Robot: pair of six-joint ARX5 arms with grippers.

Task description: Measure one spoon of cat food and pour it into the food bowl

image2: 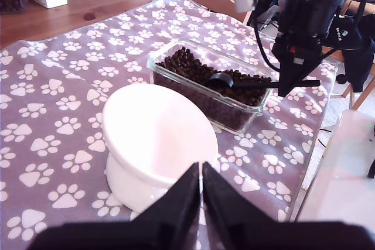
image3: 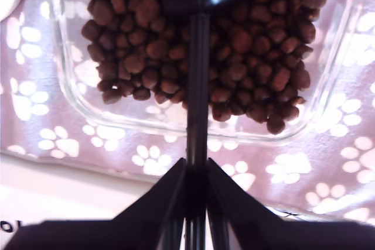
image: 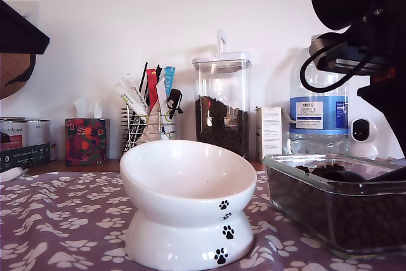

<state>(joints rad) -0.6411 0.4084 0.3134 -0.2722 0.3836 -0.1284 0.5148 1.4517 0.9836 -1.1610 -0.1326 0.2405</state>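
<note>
My second gripper [image3: 196,203] pinches the flat handle of the spoon [image3: 198,57], a black plastic scoop whose glossy domed bowl rests among the cat food [image3: 140,57] in the glass dish [image3: 76,95]. My first gripper [image2: 201,194] has its fingers pressed together on nothing, hovering just above the near rim of the food bowl [image2: 155,133].

Across the exterior view from left to right: a tissue box [image: 85,141] sits at the back left, then a wire rack [image: 146,125] stuffed with sachets and thin black utensils. At the lower centre stands the food bowl [image: 187,201], glossy white with a slanted rim, a flared pedestal and small black paw prints; its inside holds no kibble. Behind it a tall clear canister [image: 222,103] with a white lid is roughly half full of dark kibble. A small white carton [image: 269,132] and a large water bottle [image: 319,115] follow. At the lower right the rectangular glass dish [image: 304,204] lies on the paw-print tablecloth [image: 57,220], filled with small dark brown roundish pellets [image: 355,217], beneath the black arm [image: 361,23].
</note>
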